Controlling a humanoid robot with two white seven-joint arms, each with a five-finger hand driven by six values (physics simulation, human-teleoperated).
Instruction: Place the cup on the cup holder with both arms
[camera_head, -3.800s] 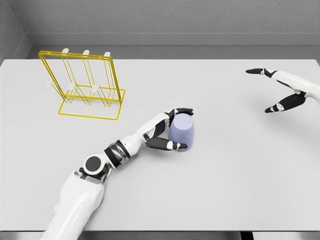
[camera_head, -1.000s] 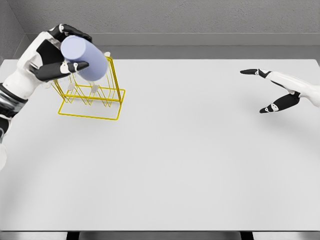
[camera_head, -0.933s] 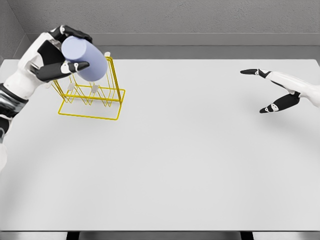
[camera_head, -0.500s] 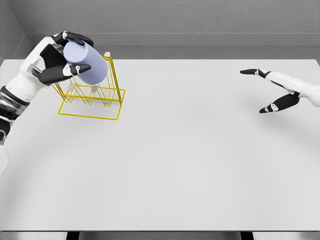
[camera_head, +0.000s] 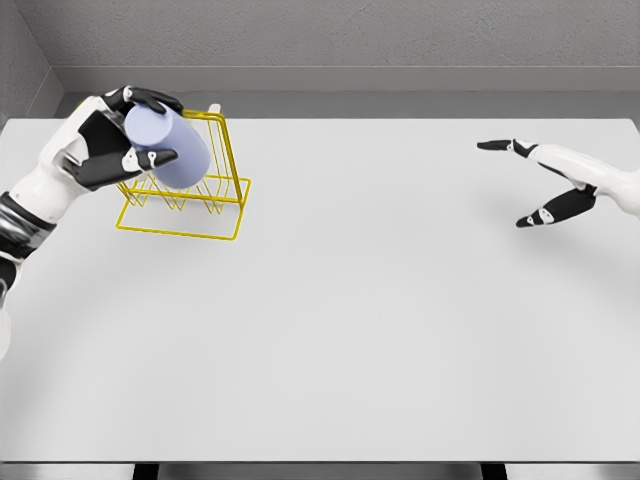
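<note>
A wide white table (camera_head: 380, 330) is seen from the robot's head camera, filling most of the view, with a grey wall (camera_head: 350, 35) running along its far edge. At the far left of the table a yellow wire cup holder (camera_head: 205, 195) is stood, made of a rectangular base frame and upright wire loops carrying small white-tipped pegs. The left hand (camera_head: 100, 145) is raised in front of the holder's left part, with its white forearm entering from the left edge of the picture. A pale lavender cup (camera_head: 168, 147) is gripped in this hand: dark fingers are curled over the top of the cup and the thumb is pressed against its lower side. The cup is held tilted on its side, its closed base turned toward the camera and upper left, its body pointing down and to the right into the wire loops. The cup overlaps the upper wires of the holder in the picture; whether it is already seated on a peg cannot be told, because the cup itself hides that spot. At the far right, the right hand (camera_head: 545, 180) is held above the table surface, well apart from the holder and the cup. Its fingers are spread and nothing is held in them, with one dark-tipped finger pointing left and another reaching down and left.
</note>
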